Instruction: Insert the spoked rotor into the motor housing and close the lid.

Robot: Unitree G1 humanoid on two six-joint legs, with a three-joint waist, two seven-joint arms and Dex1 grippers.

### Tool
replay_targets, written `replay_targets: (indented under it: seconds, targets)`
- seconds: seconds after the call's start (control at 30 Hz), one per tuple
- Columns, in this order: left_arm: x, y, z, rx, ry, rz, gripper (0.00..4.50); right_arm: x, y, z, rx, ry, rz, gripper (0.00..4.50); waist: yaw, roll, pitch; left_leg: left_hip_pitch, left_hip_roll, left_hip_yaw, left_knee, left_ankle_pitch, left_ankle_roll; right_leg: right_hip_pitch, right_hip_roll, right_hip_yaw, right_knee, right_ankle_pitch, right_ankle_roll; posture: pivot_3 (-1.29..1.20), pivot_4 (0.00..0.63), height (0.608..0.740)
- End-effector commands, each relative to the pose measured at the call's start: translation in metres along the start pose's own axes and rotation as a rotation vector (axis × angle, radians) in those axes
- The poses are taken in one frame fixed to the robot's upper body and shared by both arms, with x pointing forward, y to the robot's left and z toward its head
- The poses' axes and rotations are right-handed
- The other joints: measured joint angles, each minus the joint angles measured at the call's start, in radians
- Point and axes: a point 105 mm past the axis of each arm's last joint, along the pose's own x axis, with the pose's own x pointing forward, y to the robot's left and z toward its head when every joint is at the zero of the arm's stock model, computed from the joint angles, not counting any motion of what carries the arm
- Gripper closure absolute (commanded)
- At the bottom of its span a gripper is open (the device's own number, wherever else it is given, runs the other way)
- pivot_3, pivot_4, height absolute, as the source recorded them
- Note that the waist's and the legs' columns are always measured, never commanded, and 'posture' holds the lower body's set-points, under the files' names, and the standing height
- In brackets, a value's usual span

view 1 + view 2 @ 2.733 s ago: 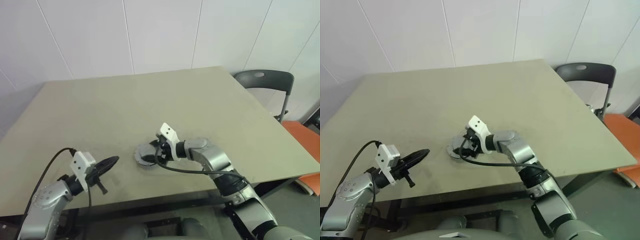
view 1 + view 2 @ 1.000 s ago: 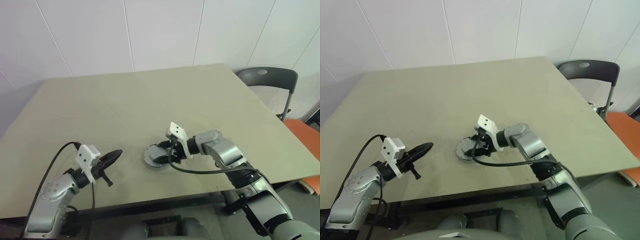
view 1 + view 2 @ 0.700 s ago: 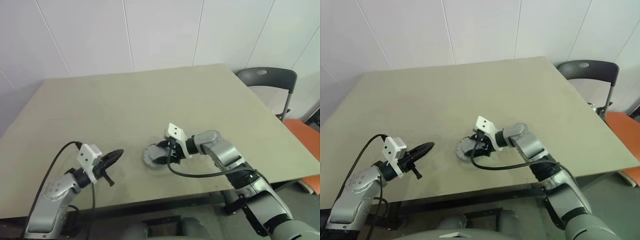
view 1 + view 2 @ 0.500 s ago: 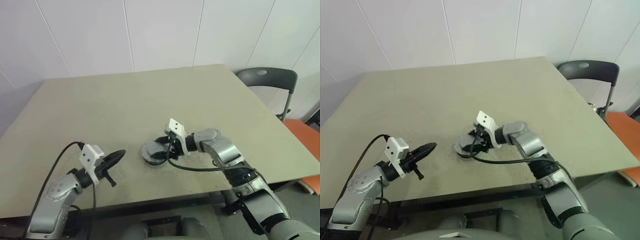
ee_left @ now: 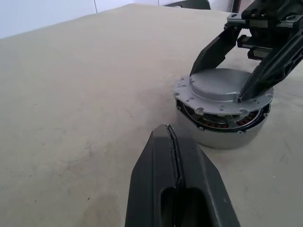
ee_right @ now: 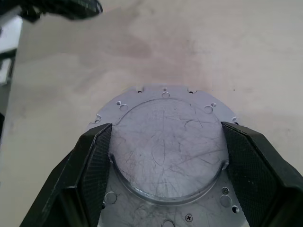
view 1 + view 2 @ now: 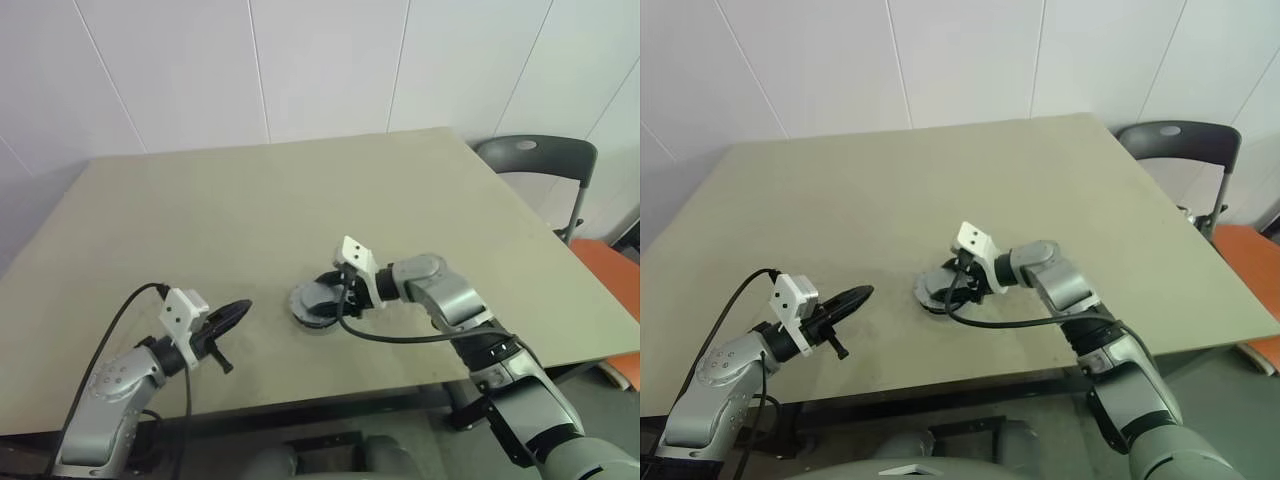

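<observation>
The motor housing (image 5: pixel 222 131) stands on the table near its front edge, a round body with copper windings showing along its side. The grey lid (image 5: pixel 221 84) lies on top of it, with a thin gap under its rim. My right gripper (image 6: pixel 165 135) reaches in from the right and is part open around the lid's raised round centre (image 6: pixel 165 142), one black finger (image 6: pixel 92 151) against each side. My left gripper (image 7: pixel 243 306) is shut and empty. It hovers low over the table, a short way left of the housing, and points at it. The spoked rotor is partly hidden.
A dark chair (image 7: pixel 535 160) stands past the table's right corner, with something orange (image 7: pixel 610 270) beside it. The table's front edge (image 7: pixel 330 395) runs close below both grippers. A black cable (image 7: pixel 400 338) loops from my right wrist.
The picture has shifted a little. My right gripper has narrowed onto the lid over the housing, and my left gripper holds its place.
</observation>
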Motion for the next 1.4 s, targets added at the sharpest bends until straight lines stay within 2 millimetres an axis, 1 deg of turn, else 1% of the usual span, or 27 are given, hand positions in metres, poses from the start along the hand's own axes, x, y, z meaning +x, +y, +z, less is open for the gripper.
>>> replay_targets:
  seconds: [0.03, 0.37, 0.73, 0.93, 1.27, 1.4]
  targets:
    - [0.003, 0.001, 0.01, 0.029, -0.026, -0.003, 4.5, -0.005, -0.006, 0.013, -0.08, -0.009, -0.021, 1.32, 0.0, 0.0, 0.0, 0.0, 0.0, 0.0, 0.0, 0.0, 0.0, 0.0, 0.0, 0.0, 0.0, 0.0, 0.0, 0.0, 0.0, 0.74]
    - [0.003, 0.0, 0.013, 0.028, -0.036, -0.001, 4.5, -0.004, -0.008, 0.006, -0.109, 0.024, -0.027, 1.32, 0.002, 0.0, 0.0, 0.0, 0.0, 0.0, 0.0, 0.0, 0.0, 0.0, 0.0, 0.0, 0.0, 0.0, 0.0, 0.0, 0.0, 0.74]
    - [0.003, 0.001, 0.013, 0.015, -0.045, 0.001, 4.5, -0.008, -0.008, -0.002, -0.086, 0.044, -0.012, 1.32, 0.005, 0.0, 0.0, 0.0, 0.0, 0.0, 0.001, 0.0, 0.0, 0.001, 0.0, 0.0, 0.0, 0.0, 0.0, 0.0, 0.0, 0.74]
    - [0.003, 0.001, 0.013, 0.013, -0.045, 0.003, 4.5, -0.008, -0.01, -0.009, -0.11, 0.073, -0.025, 1.32, 0.02, 0.0, 0.0, 0.002, 0.0, 0.0, 0.001, 0.0, 0.0, 0.001, 0.0, 0.0, 0.001, 0.0, 0.0, 0.0, 0.0, 0.74]
    - [0.004, 0.0, 0.015, 0.016, -0.045, 0.001, 4.5, -0.01, -0.012, -0.021, -0.131, 0.127, -0.022, 1.32, 0.022, -0.001, -0.001, 0.004, 0.0, 0.0, 0.002, 0.0, 0.0, 0.005, 0.0, 0.0, 0.001, 0.0, 0.0, 0.0, 0.0, 0.74]
    - [0.005, 0.0, 0.016, 0.016, -0.046, -0.002, 4.5, -0.013, -0.015, -0.029, -0.127, 0.168, -0.032, 1.32, 0.023, -0.001, -0.001, 0.004, 0.0, 0.0, 0.002, 0.0, 0.0, 0.005, 0.0, 0.0, 0.001, 0.0, 0.0, 0.0, 0.0, 0.74]
